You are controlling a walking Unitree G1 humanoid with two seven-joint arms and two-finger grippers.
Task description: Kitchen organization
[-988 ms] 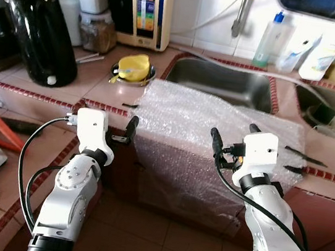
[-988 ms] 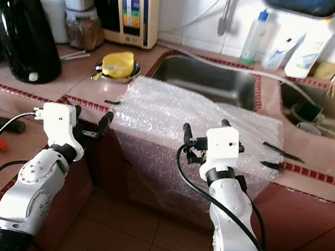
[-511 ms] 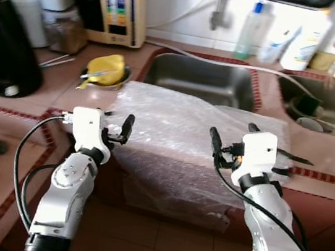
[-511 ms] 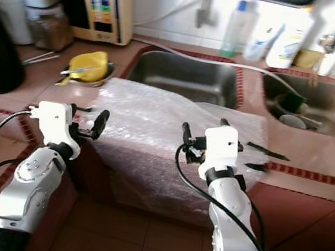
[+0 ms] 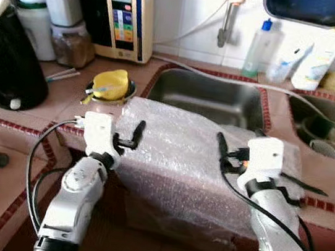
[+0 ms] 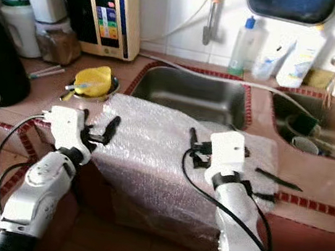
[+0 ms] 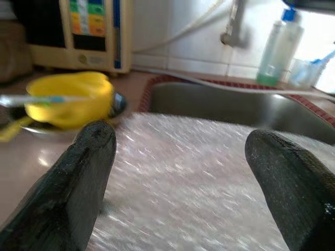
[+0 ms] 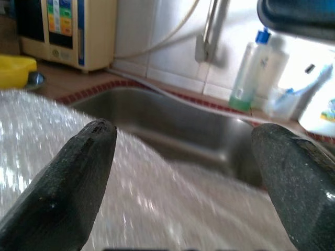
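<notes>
A sheet of bubble wrap [image 5: 178,158] lies on the tiled counter in front of the sink [image 5: 212,97] and hangs over the counter's front edge. My left gripper [image 6: 99,121] is held up at the sheet's left edge, open, with nothing between its fingers [image 7: 86,172]. Over the right part of the sheet my right gripper [image 6: 218,142] is also open and empty, its fingers [image 8: 78,172] wide apart. Neither gripper touches the wrap.
A yellow item in a metal bowl [image 5: 111,84] sits left of the sink. A black kettle [image 5: 5,59], jars and a water purifier [image 5: 128,14] stand at the back left. Bottles [image 5: 257,48] line the wall. A second basin [image 5: 326,126] is at the right, with black utensils [image 5: 304,181] on the counter.
The whole view has shifted, so the camera moved. Both grippers stay open, but have moved a short way near the bubble wrap.
</notes>
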